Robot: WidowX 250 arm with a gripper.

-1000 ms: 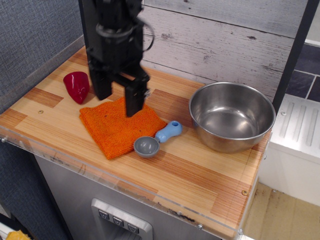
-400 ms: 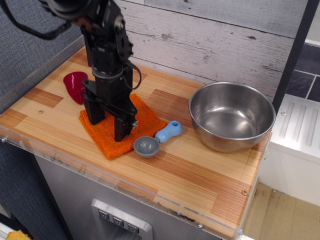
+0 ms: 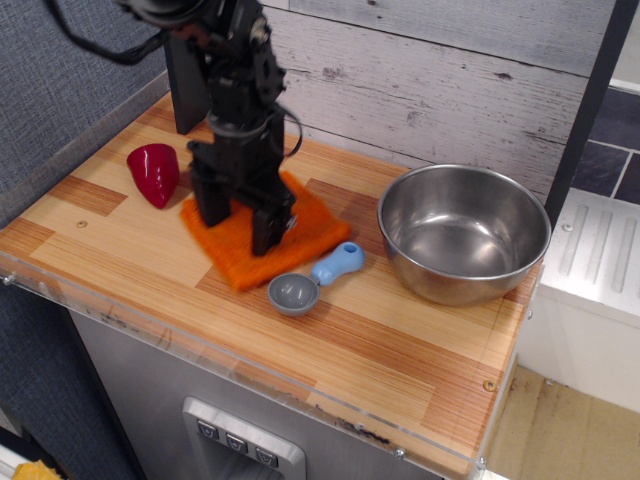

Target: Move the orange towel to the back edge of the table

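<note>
The light wood table (image 3: 120, 235) with darker stripes has a clear plastic rim along its front. The black robot arm's gripper (image 3: 241, 218) points down with its two fingers spread apart, both tips pressing on the bright orange square towel (image 3: 300, 232). The towel lies flat near the middle of the table, a little way from the back wall. A big shiny steel bowl (image 3: 464, 232) sits to the right. A small grey and blue plastic scoop (image 3: 315, 279) touches the towel's front edge. A dark red plastic thing (image 3: 154, 172) sits to the left.
</note>
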